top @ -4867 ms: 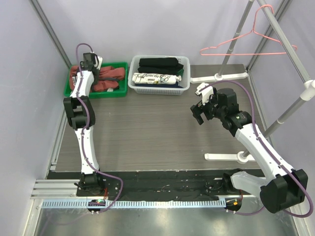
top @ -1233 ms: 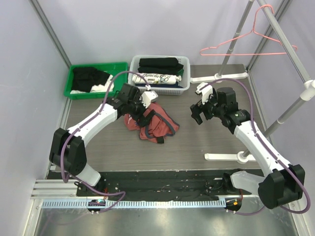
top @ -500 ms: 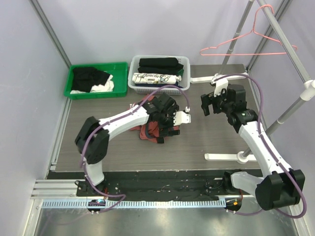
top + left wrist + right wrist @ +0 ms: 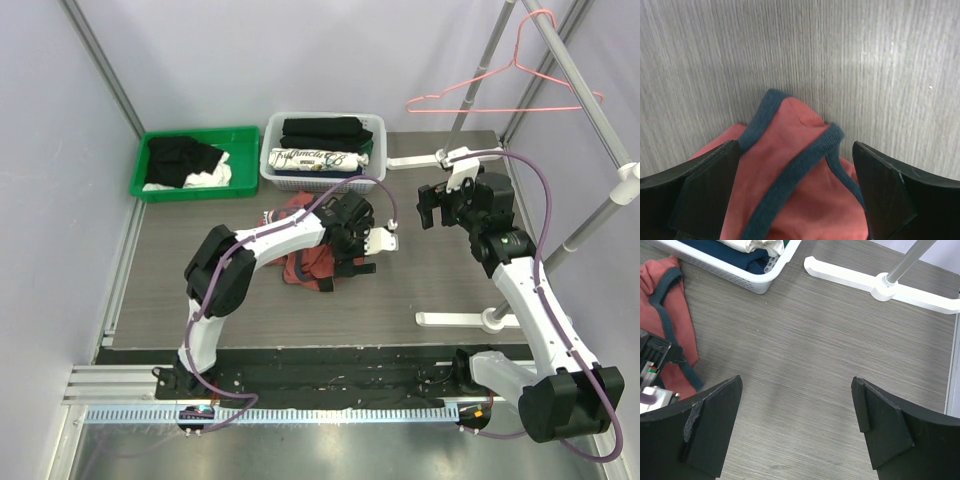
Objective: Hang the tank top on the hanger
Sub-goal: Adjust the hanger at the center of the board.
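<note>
Grey table (image 4: 430, 285) | left arm (image 4: 268, 236) bent over tank top (image 4: 303, 264), jaws wide, empty | right arm (image 4: 525, 285) raised, jaws wide, empty

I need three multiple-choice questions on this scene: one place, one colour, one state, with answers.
1. Where is the hanger? A) hooked on the rack rail B) flat on the table C) under the table
2. What colour is the bin left of the white basket? A) blue B) green C) yellow
3. How is the right gripper? A) shut on the hanger B) open and empty C) shut on a cloth
Answers: 1 A: its hook sits over the rail. 2 B: its walls are green. 3 B: its wrist view shows spread fingers with nothing between.
</note>
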You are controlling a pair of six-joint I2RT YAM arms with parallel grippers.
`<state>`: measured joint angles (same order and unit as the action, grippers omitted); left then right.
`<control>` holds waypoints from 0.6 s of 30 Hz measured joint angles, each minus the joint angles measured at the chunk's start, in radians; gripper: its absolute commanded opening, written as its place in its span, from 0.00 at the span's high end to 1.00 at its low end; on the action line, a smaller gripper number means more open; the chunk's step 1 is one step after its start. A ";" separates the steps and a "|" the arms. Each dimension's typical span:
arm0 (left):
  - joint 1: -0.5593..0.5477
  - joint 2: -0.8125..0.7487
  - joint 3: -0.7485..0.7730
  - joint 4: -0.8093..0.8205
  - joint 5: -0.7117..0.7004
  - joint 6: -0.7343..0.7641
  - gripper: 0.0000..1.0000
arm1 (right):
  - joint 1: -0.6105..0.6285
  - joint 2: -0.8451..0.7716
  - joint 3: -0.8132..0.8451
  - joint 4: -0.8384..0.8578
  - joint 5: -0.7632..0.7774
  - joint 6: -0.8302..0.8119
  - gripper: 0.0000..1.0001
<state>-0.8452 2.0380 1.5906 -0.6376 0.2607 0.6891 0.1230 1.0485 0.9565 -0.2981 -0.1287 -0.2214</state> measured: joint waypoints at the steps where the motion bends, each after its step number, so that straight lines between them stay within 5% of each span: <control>1: 0.000 0.008 0.006 0.000 0.000 0.000 0.07 | 0.000 0.000 -0.001 0.000 0.000 0.000 0.01; 2: -0.001 0.019 0.011 0.000 -0.001 0.000 0.30 | -0.001 -0.001 -0.002 0.000 0.000 0.000 0.01; 5: -0.001 0.043 0.017 -0.001 -0.007 -0.003 0.71 | -0.001 -0.004 -0.004 0.000 0.000 0.000 0.01; 7: -0.002 0.055 0.018 -0.002 -0.014 -0.008 0.83 | -0.001 -0.008 -0.004 0.000 0.000 0.000 0.01; 8: -0.002 0.061 0.021 -0.005 -0.019 -0.001 0.97 | -0.001 -0.010 -0.004 0.000 0.000 0.000 0.01; 18: 0.019 0.072 0.140 -0.006 -0.077 -0.095 1.00 | -0.001 -0.016 -0.005 0.000 -0.006 0.000 0.01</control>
<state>-0.8257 2.1105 1.7309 -0.6437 0.1833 0.5945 0.1223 1.0325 0.9516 -0.2985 -0.1352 -0.2214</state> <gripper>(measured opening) 0.045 0.995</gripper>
